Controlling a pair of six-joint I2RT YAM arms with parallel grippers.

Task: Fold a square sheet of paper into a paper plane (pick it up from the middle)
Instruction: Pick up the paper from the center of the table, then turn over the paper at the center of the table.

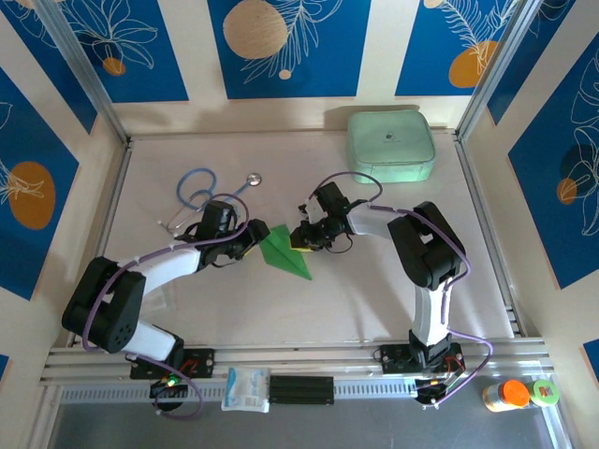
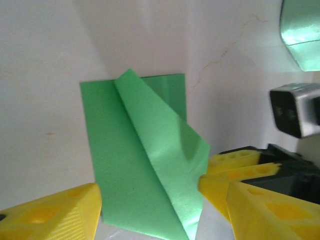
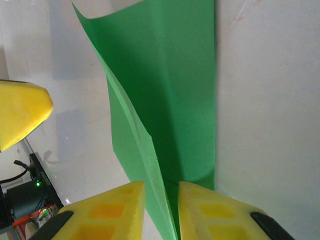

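Looking down from above first, where's the green paper [image 1: 285, 253] sitting?

Mid-desk [image 1: 374, 290], flat between the two arms. It's already creased into a narrow wedge with a sharp tip pointing toward the near right. The left hand [image 1: 255, 241] is at its left edge and the right hand [image 1: 301, 241] at its upper right. A pale mint case [image 1: 390, 146] sits well apart at the back, and a stethoscope [image 1: 199, 190] lies off to the left.

And from the left wrist?

The paper runs between that hand's yellow fingers [image 2: 55, 215], which stand wide apart and grip nothing. You can see a bright green rectangle lying flat, with one long diagonal flap lifted off it and catching the light along the fold. The flap's free corner reaches the other arm's yellow fingertips at the right.

What about the right wrist?

There the paper stretches away from the camera as a tall green strip, darker down the middle. One crisp layered edge stands up and runs straight into the narrow gap between the two fingers [image 3: 115, 210]. They're nearly together around that raised fold.

Pinching it?

I can't tell, because a sliver of space shows beside the edge. The rest of the sheet lies on the desk.
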